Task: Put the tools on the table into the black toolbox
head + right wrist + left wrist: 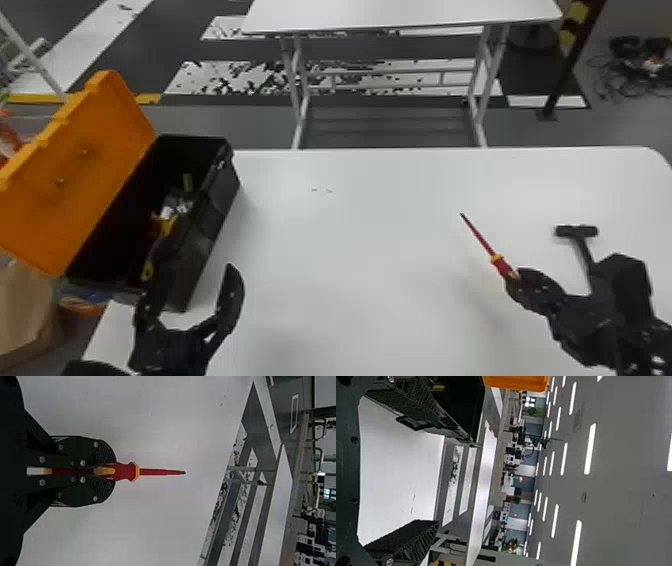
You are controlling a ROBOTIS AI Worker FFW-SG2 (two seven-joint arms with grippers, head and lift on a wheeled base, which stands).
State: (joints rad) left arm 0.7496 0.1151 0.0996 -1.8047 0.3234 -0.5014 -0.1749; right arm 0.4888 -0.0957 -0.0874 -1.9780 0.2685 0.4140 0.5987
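Screwdriver [502,267], clamped in right pincer [113,471] | left pincer [197,254] open | advised: clear rim of black toolbox [206,235], left, before lowering

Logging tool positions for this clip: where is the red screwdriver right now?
The red screwdriver is held in the right gripper, over the table's right half in the head view, left of the black hammer.

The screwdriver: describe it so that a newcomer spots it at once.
Find the white table, then, toward the robot's right, the black right pincer above it. Clamped there by its red-and-yellow handle is the screwdriver, its slim red shaft ending in a dark tip. That bright colouring sets it apart from the dark hammer nearby, which has a blunt crosswise head.
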